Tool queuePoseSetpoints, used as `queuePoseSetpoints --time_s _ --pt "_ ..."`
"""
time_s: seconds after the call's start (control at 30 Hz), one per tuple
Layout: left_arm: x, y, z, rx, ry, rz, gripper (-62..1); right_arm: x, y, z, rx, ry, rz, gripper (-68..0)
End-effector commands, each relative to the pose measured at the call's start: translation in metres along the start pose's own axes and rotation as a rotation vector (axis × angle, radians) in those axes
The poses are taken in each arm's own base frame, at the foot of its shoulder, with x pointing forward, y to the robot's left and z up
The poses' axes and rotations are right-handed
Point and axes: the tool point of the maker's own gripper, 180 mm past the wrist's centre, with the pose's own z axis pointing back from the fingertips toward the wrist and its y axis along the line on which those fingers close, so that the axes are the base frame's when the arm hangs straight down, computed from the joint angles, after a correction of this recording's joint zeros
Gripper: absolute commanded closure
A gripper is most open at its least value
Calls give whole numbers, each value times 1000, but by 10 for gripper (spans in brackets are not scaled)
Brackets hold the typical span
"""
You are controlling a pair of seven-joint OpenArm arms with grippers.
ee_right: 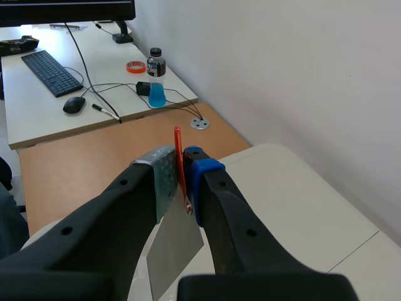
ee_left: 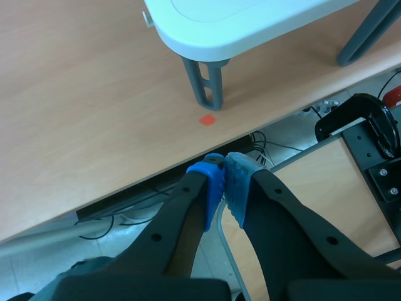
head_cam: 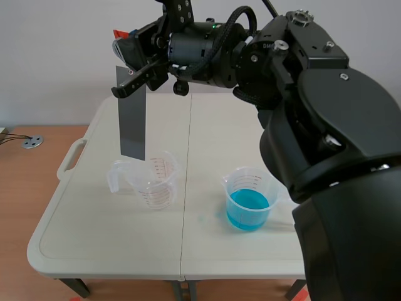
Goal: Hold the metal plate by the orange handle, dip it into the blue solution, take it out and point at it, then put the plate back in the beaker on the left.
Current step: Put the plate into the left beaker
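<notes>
Step looks like the plate going into or coming out of the empty left beaker (head_cam: 150,182), can't tell which. Either way keep it vertical, centred on the mouth, travel straight, and don't clip the rim since the light beaker could tip. Right gripper (head_cam: 128,66) is clamped on the orange handle (ee_right: 178,164). The metal plate (head_cam: 132,116) hangs straight below it, upper left of the scene, lower edge about at the beaker rim. Blue solution beaker (head_cam: 249,202) is lower centre-right, well apart. Left gripper (ee_left: 224,172) is pinched closed, empty.
</notes>
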Motion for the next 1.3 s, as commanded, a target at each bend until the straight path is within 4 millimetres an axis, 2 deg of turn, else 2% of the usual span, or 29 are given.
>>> queuePoseSetpoints --time_s 0.0,0.17,0.4,1.27 --pt "7 -1 -2 -5 -24 0 -23 24 1 -6 12 -70 13 -13" --pt "7 -1 -2 -5 -24 0 -23 22 4 -8 21 -64 10 -13" --pt "6 -1 -2 -5 -19 0 -23 10 8 -12 37 -37 -14 -13" --pt "5 -1 -2 -5 -16 0 -23 -71 18 -20 64 120 -151 -13"
